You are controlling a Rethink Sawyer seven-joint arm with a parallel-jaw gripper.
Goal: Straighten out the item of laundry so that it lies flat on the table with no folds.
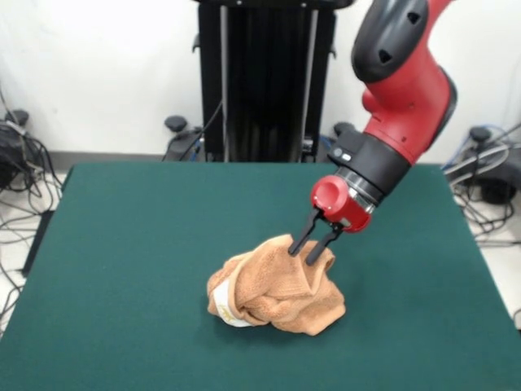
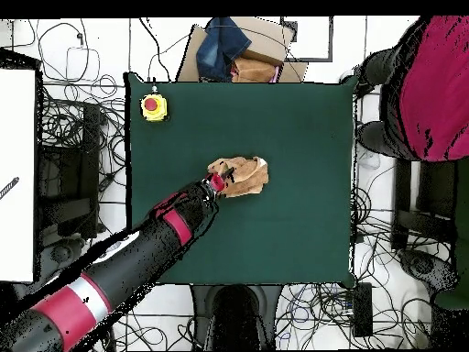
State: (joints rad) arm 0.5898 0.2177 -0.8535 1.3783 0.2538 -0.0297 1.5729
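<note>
One orange-tan towel [image 1: 277,285] sits bunched in a heap near the middle of the green desk [image 1: 122,244], nowhere near flat, its folds piled on each other and a pale woven band [image 1: 232,303] curling round the lower end. The tool [image 1: 313,246] comes in at a slant from the red arm [image 1: 399,90], its two dark fingers [image 1: 299,238] dipping into the top ridge of the heap. They stand a little apart with cloth bulging between them, though whether they pinch a fold of the towel, and how firmly, is hard to say. A high grip makes sense to me: lift from the peak and the crumpled layers can fall open.

Around it, the overhead view shows a yellow box with a red button [image 2: 154,106] in a desk corner, well apart from the towel. A person in a magenta top [image 2: 438,82] sits beyond the desk's edge, cables [image 2: 64,137] sprawl on the floor. Nothing on the desk blocks a spread in any direction.
</note>
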